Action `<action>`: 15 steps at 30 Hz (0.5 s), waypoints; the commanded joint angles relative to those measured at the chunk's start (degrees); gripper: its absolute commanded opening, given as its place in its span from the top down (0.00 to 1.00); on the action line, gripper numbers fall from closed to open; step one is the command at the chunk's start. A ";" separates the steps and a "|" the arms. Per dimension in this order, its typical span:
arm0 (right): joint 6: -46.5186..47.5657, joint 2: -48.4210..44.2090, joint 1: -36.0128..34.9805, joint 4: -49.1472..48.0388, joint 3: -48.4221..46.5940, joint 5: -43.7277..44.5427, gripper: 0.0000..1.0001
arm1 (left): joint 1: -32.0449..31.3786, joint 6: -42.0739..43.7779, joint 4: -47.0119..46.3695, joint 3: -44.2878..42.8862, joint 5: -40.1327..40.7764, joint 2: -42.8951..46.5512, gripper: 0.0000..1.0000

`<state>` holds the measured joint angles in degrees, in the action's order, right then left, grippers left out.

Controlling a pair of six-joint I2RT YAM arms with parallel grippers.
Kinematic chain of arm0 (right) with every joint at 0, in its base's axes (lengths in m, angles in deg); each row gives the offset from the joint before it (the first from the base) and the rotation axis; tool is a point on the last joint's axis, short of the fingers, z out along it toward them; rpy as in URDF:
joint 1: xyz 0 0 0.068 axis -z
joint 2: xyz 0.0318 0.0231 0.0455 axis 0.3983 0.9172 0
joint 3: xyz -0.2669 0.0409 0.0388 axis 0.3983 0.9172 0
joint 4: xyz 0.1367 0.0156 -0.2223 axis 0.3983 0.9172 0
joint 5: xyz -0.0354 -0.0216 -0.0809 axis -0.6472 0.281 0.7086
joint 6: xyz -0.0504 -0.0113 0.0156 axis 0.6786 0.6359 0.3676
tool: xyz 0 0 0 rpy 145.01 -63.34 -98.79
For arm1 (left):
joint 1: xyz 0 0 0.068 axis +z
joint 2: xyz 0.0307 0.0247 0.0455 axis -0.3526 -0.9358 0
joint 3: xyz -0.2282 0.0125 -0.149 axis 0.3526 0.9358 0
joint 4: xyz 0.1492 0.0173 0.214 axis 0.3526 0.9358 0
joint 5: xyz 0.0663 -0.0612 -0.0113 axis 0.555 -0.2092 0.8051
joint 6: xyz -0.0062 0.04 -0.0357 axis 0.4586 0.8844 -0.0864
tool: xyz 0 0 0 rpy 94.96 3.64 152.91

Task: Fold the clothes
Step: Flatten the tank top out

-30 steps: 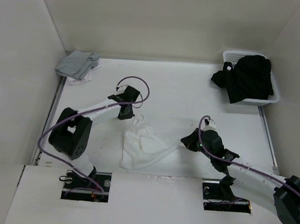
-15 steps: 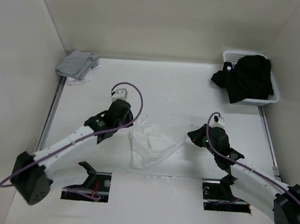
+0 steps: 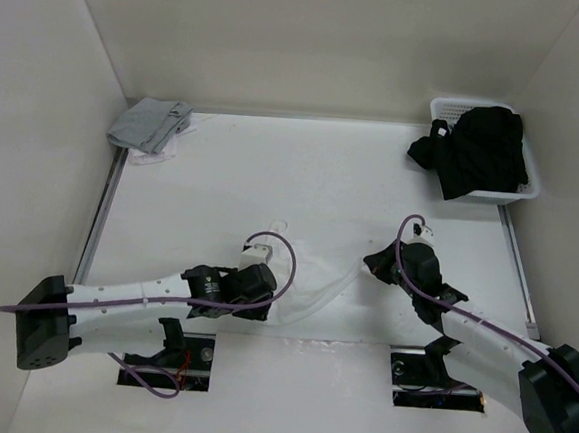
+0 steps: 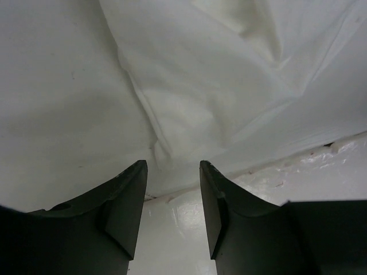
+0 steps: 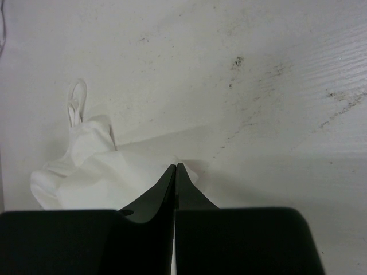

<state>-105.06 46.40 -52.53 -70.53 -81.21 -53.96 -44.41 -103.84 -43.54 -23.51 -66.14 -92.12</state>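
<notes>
On the table, the right gripper pinches the camisole.

1. The left arm swings from the far side of the top to its near side and now lies low along the table's near edge.
2. The left gripper parts its jaws over the top's hem.
3. The top sits bunched narrower and further right.
4. The right gripper edges slightly farther back.
</notes>
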 commanded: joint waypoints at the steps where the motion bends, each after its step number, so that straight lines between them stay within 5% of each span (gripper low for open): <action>1: 0.48 0.08 0.10 -3.69 -1.03 -0.25 0.98 | -2.48 -4.25 -1.09 1.43 0.25 0.19 0.59; 15: 0.83 0.08 0.01 -3.69 -1.21 -0.25 0.98 | -2.66 -5.57 -7.85 6.53 -0.54 -1.21 0.67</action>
<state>-104.80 46.42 -52.53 -70.71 -81.21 -53.98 -47.49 -108.67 -47.56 -17.87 -66.58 -92.62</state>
